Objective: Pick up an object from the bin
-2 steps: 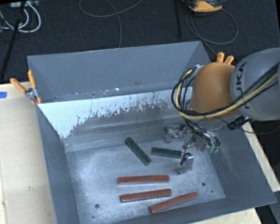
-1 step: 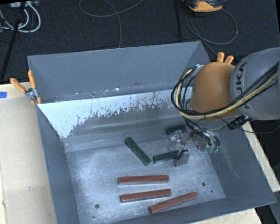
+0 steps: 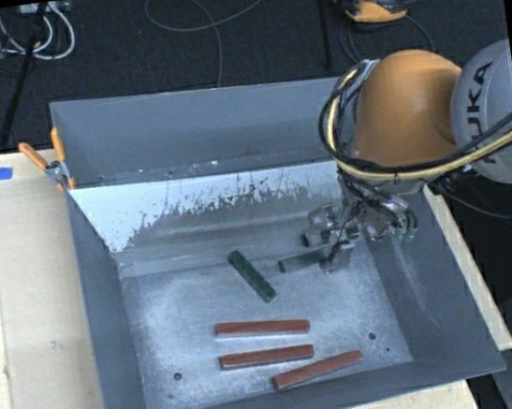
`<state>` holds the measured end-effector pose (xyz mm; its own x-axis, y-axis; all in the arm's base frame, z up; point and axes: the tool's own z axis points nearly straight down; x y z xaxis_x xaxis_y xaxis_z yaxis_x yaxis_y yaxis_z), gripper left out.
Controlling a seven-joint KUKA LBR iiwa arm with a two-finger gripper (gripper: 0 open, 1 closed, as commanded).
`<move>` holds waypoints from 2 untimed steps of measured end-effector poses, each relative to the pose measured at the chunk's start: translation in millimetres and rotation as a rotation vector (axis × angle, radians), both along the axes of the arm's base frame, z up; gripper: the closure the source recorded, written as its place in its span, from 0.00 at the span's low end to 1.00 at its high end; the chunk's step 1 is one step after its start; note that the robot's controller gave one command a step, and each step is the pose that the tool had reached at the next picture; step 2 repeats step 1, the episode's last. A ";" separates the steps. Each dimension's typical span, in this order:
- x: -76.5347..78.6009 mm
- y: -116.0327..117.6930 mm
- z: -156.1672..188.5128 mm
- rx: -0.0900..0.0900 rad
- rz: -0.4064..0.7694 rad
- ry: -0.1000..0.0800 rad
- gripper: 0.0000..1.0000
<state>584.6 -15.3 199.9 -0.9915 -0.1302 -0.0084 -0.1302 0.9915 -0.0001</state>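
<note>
The gripper [image 3: 332, 251] sits low in the grey metal bin [image 3: 158, 316], w/ the right wall close by and the back wall just behind it; whether it is spread or pinching can't be told, since the tip is lost in clutter under the orange wrist cover [image 3: 408, 107]; a short dark-green flat stick [image 3: 298, 262] lies level just to its left, its right end meeting the tip, so this is prob. the thing being picked, but no real hold is visible; a longer dark-green flat bar [image 3: 250, 276] lies tilted further left, apart from the stick; three reddish-brown flat bars [image 3: 261, 328] lie well off, down-left toward the near wall. Risks, as I judge them: a grip on the stick's very end leaves a long free part, which may swing or slip out on the lift; thin flat stock on a metal floor may skid away as the gripper closes; w/ the right wall so near, a sideways move could knock the wrist against it; dragged left, the stick could nudge the green bar.
</note>
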 end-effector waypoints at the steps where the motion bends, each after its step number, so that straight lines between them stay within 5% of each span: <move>1: -11.5 56.4 93.3 -0.002 0.316 0.002 1.00; 2: -11.5 56.4 93.3 -0.002 0.316 0.002 1.00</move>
